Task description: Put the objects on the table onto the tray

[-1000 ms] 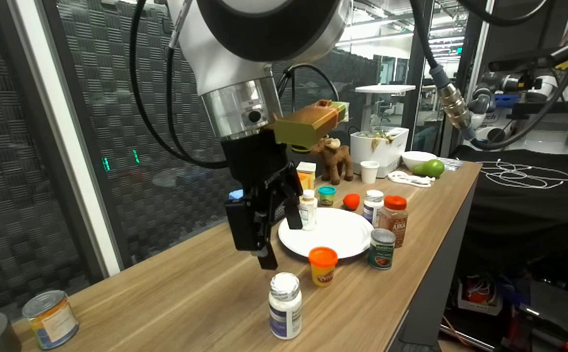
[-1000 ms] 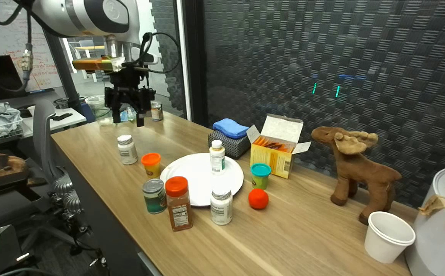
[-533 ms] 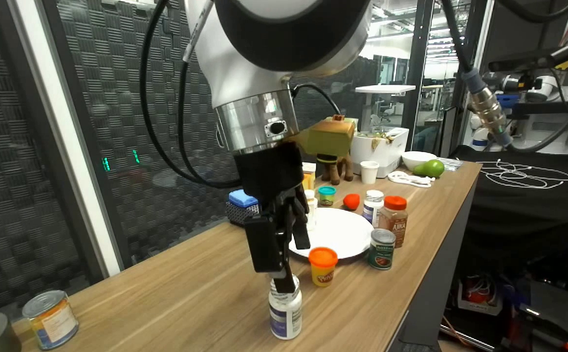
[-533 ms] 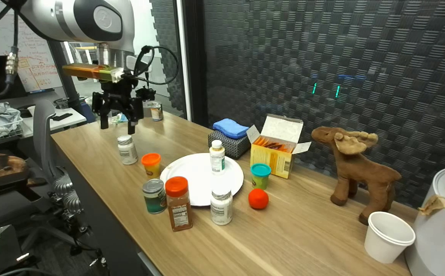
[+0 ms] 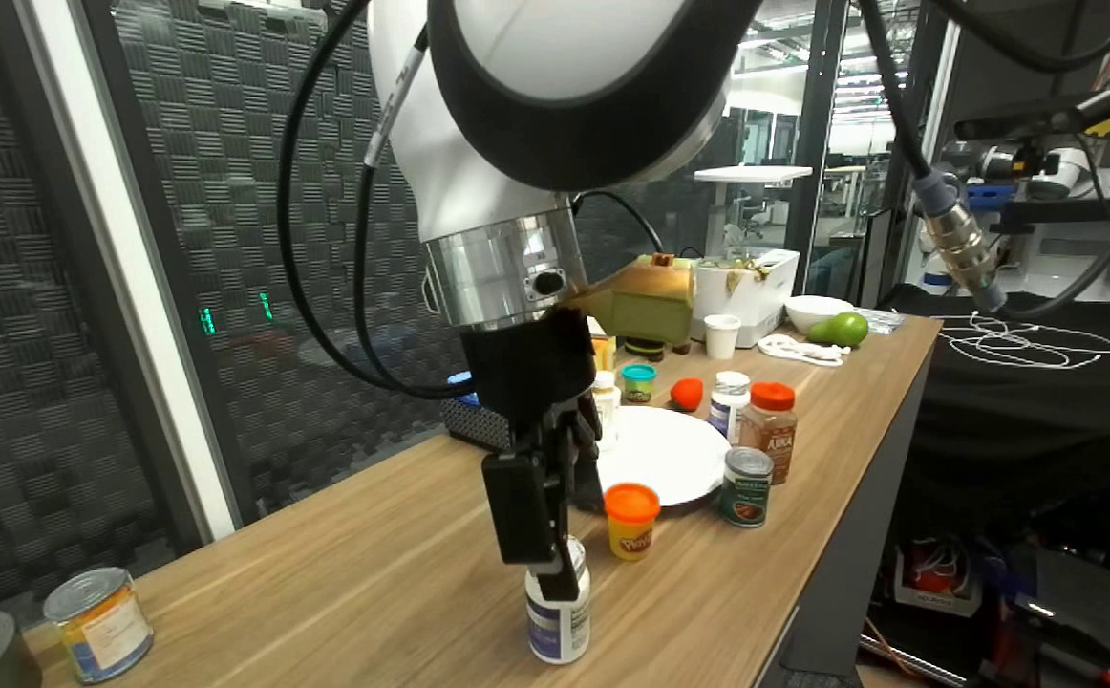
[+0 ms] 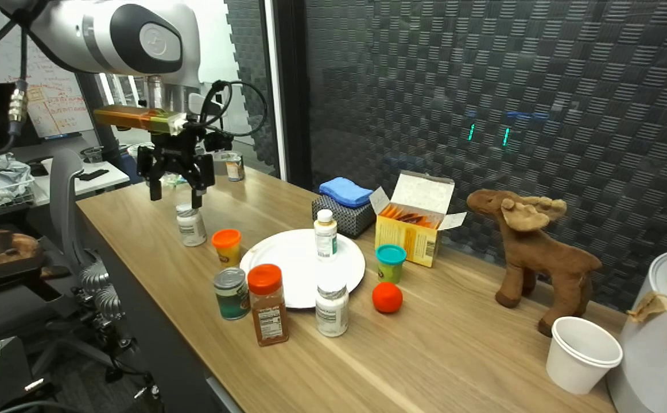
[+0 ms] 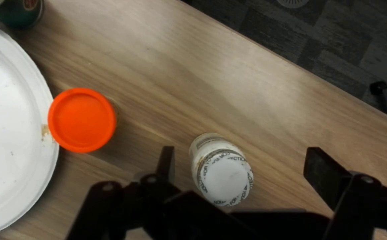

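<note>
On table (image 7: pixel 180 83), toward free long edge, bottle (image 7: pixel 225 176) stands upright; gripper (image 7: pixel 238 163) near, fingers (image 7: pixel 325 176) spread, bottle between them in wrist view; orange tub (image 7: pixel 82 120) just beside plate (image 7: pixel 7 180); second bottle (image 6: pixel 326 235) on plate.

Arm (image 5: pixel 479 177): smooth, rounded white shell; in an exterior view a broad black curved band (image 5: pixel 565 143) crosses it at top centre of frame. Below: polished silver collar (image 5: pixel 507 272) with a small dark round port (image 5: pixel 548 283), then a black wrist section (image 5: pixel 528 368). Rectangular block (image 5: pixel 651 311) on the wrist, amber and olive-green. Cables (image 5: pixel 286 182) thin, black; one carries a pale sleeve (image 5: pixel 398 100). Connector (image 5: pixel 962 245), upper right: ribbed bare metal, grey-blue ends. In an exterior view, upper left: light grey disc (image 6: pixel 160 41), faint mark on it, set in a dark oval panel (image 6: pixel 127 34). Claw (image 7: pixel 240 163), bottom of wrist view: black, blunt-tipped fingers (image 7: pixel 320 171), small round screw heads (image 7: pixel 151 180).
</note>
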`<state>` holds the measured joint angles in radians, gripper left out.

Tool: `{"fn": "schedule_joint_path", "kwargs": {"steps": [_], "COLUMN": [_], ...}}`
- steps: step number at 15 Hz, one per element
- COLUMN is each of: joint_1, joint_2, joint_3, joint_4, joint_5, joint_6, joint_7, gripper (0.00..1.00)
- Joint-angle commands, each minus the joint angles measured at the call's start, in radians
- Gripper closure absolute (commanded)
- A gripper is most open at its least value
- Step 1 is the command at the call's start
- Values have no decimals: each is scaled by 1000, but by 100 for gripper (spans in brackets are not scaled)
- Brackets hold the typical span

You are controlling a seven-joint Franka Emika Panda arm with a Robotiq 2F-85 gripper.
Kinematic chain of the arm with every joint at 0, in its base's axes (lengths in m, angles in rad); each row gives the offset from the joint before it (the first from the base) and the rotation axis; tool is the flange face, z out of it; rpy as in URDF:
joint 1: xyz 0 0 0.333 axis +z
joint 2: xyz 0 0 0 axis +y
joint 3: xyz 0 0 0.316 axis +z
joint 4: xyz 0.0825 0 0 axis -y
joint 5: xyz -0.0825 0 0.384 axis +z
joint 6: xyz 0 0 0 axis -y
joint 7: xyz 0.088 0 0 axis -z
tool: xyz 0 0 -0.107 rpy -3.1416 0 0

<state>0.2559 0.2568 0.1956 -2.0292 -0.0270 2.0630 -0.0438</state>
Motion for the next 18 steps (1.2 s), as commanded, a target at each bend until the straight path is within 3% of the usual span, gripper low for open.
{"fn": "schedule_joint_path", "kwargs": {"steps": [1,10,12,18], "joint_1": [-11,-11,-14,-18], "joint_2": [1,53,62,53], "joint_3": [17,14,12,2], "joint_4": [2,34,39,30], "joint_5": [19,13,14,-5], "joint_6": [20,50,60,79], "joint_7": [-27,-28,-28,0], "gripper": [0,0,27,73]}}
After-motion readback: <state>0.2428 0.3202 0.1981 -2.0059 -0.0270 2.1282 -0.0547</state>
